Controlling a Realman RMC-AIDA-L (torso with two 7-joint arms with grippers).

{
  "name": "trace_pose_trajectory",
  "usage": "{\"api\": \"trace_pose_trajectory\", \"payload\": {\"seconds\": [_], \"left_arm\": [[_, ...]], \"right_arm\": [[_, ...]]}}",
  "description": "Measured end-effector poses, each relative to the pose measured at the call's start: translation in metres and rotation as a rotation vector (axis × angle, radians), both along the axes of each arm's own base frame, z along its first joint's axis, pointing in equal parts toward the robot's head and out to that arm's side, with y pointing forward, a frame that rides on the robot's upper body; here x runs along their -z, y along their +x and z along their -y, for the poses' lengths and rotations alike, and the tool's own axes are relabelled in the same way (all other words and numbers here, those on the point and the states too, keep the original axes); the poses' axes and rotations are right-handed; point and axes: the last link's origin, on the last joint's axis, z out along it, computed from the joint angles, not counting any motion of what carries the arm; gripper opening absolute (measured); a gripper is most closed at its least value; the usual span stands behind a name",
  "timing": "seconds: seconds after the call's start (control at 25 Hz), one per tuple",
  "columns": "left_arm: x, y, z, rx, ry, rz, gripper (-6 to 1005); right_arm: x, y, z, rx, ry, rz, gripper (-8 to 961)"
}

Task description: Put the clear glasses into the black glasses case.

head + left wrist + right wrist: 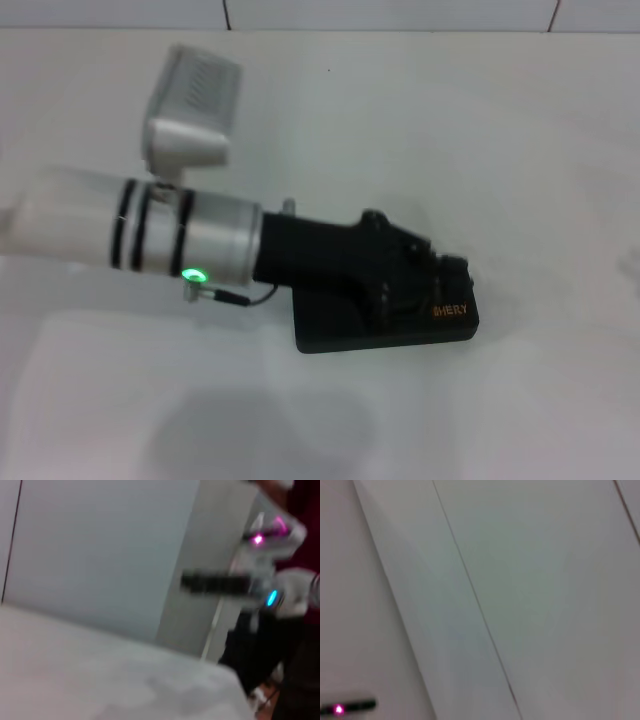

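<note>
White tabletop [560,150] fills the head view, backed by a pale tiled wall. On it lies the black glasses case [400,330], its orange lettering facing the camera. Reaching in from the robot's left, the left gripper [420,285] sits directly over the case, black on black, so I cannot tell whether its fingers are apart or together, nor whether the lid is up or down beneath it. The clear glasses are not visible in any view; they may be inside the case, hidden under the gripper, or simply lost against the white surface.

My reading is that the left gripper is well above the case, neither seating the glasses nor pressing the lid. The next move is to open the grippers and draw back.

Only the head view shows the case and the working arm. The left wrist view looks off across the table edge toward a wall and the blurred right arm with coloured lights. The right wrist view shows wall panels and a dark bar with a pink light, and the right gripper appears blurred in the left wrist view.
</note>
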Motion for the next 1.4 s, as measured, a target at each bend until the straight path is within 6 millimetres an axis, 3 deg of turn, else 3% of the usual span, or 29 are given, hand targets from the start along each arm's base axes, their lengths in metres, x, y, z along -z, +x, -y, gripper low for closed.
{"api": "trace_pose_trajectory", "payload": {"seconds": [0.28,0.48,0.68,0.8,1.08,1.4], "left_arm": [[-0.047,0.005,0.011,0.091,0.007,0.101,183],[-0.079,-0.009,0.015,0.093,0.071,0.204,238],[-0.109,-0.029,0.018,0.035,0.075,0.221,479],[-0.116,-0.039,0.02,0.017,0.084,0.202,708],[-0.118,-0.047,0.025,-0.003,0.092,0.196,776],[-0.116,-0.049,0.027,-0.009,0.088,0.192,815]], "right_arm": [[0.02,-0.014,-0.009,-0.081,-0.14,0.041,161],[0.048,-0.045,-0.024,-0.262,-0.272,0.039,319],[0.07,-0.078,-0.042,-0.421,-0.351,0.002,502],[0.079,-0.094,-0.053,-0.483,-0.393,0.001,567],[0.099,-0.12,-0.074,-0.542,-0.469,0.018,720],[0.11,-0.131,-0.083,-0.556,-0.488,0.04,766]]}}
